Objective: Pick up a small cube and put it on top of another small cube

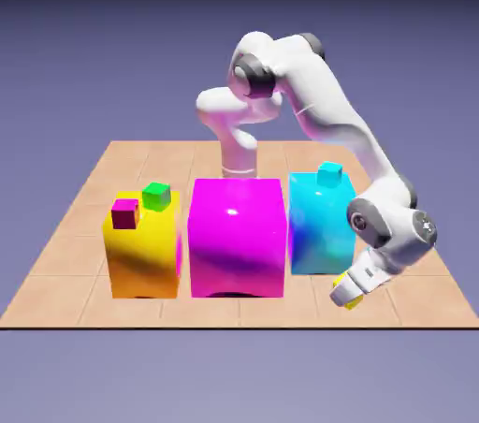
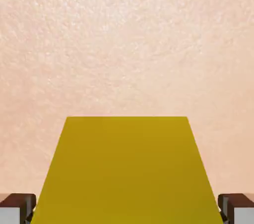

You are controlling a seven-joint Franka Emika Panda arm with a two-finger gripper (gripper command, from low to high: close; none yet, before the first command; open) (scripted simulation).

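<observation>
My pincer (image 2: 127, 210) is closed onto the tiny yellow cube (image 2: 127, 171), with a grey fingertip (image 2: 11, 213) against each side of it. In the hand view the cube's smooth, matte face runs up between the tips, its edges straight, over pale, finely grained table surface. From outside, I see the pincer reaching down at a slant, low over the front of the table (image 1: 239, 313), with the cube tilted too; whether it touches the tabletop I can't tell.

Just beside the hand, towards the exterior view's left, the big cyan block (image 1: 318, 234) stands in the way, glossy and round-edged. The tiny cyan cube (image 1: 329, 174) sits on its top. Next along is the big magenta block (image 1: 238, 239), wide and shiny, with a bright highlight on its front. Beyond that stands the big yellow-orange block (image 1: 143, 262), carrying the tiny green cube (image 1: 156, 196) and, nearer the camera, the tiny magenta cube (image 1: 124, 214). The table is tan and tiled, and the white arm (image 1: 318, 98) arches over behind the cyan block.
</observation>
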